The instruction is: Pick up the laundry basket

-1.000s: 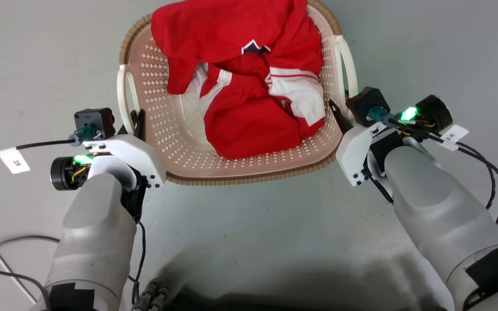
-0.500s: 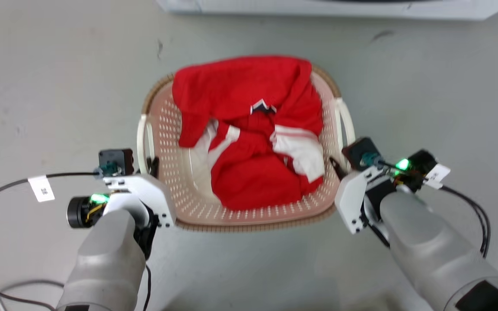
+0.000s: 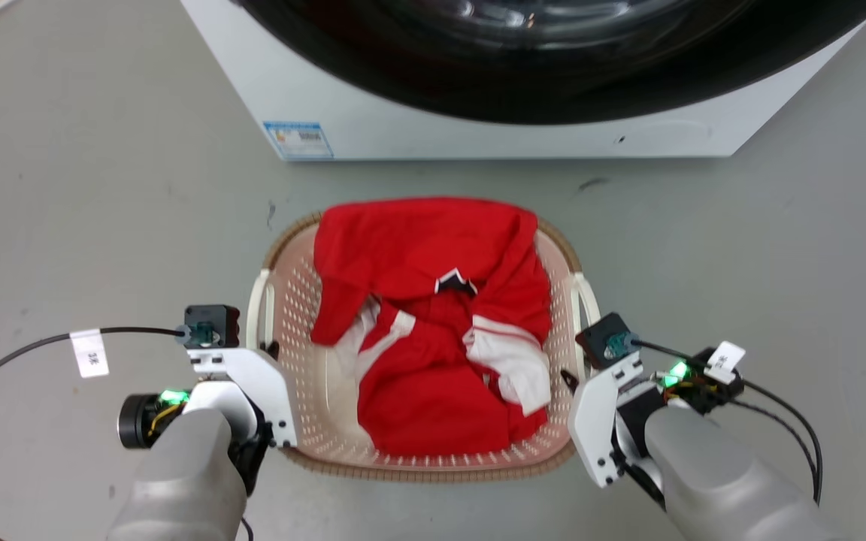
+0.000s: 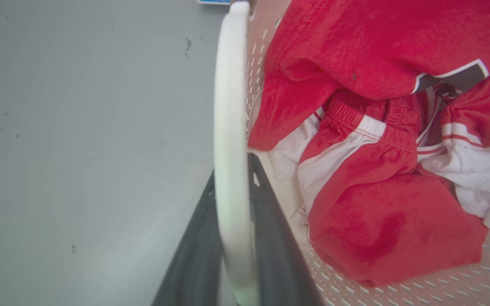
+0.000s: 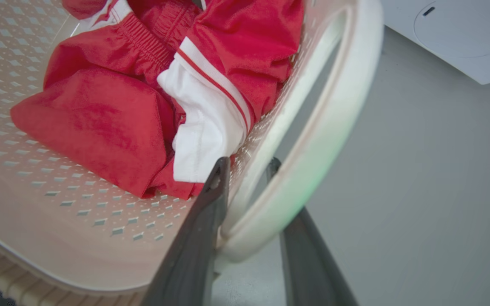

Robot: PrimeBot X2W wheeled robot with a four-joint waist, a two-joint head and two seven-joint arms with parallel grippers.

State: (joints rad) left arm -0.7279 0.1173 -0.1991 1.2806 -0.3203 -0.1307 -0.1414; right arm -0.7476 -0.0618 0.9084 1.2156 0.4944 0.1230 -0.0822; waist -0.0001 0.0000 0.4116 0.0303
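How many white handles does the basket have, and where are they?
2. The left handle is on the laundry basket's left side, between the left hand's fingers; the right handle is opposite, between the right hand's fingers.

Grey forearms (image 3: 177,488), white wrist brackets (image 3: 252,383), black tagged cables (image 3: 42,346).

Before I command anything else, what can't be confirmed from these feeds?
1. Underside of the laundry basket: head view, hidden by its own walls, so floor contact is unknown.
2. Anything beneath the red clothes: covered in all views.
3. Left gripper and right gripper fingers: head view, mostly behind their wrist mounts.
4. Washing machine: cut off by the head view's top edge; its label is too small to read.
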